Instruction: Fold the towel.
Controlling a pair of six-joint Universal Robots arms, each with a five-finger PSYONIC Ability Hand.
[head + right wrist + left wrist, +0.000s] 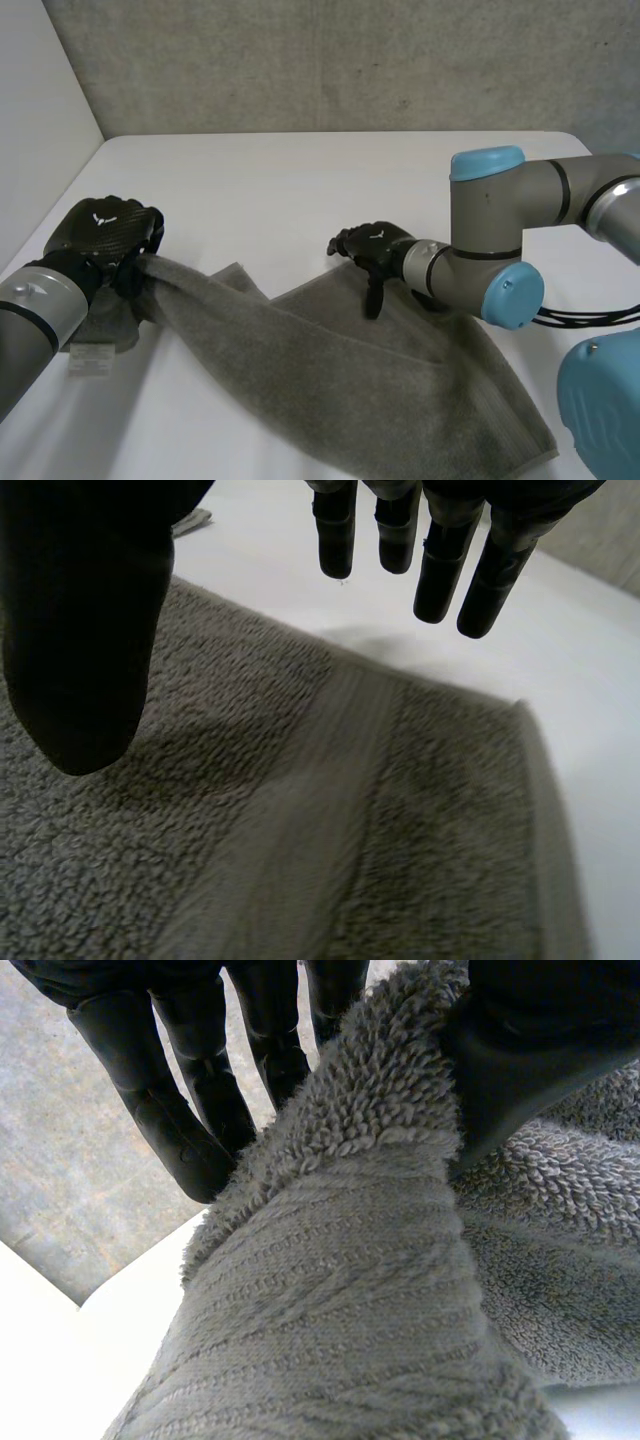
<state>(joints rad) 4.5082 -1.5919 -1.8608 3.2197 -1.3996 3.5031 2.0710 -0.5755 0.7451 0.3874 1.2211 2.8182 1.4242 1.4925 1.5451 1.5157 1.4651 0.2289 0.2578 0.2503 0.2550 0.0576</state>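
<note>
A grey towel (370,380) lies rumpled across the front of the white table (300,190). My left hand (105,240) is at the towel's left end, lifting it slightly; in the left wrist view the towel (340,1290) is pinched between the thumb (520,1060) and the fingers (180,1110). My right hand (375,250) hovers over the towel's far edge near the middle, fingers straight and spread. In the right wrist view the fingers (440,570) and thumb (80,640) stand apart above the towel's banded edge (320,810), holding nothing.
A white label (92,360) hangs from the towel's left end below my left hand. A grey wall (330,60) rises behind the table's far edge. Bare tabletop stretches behind the towel.
</note>
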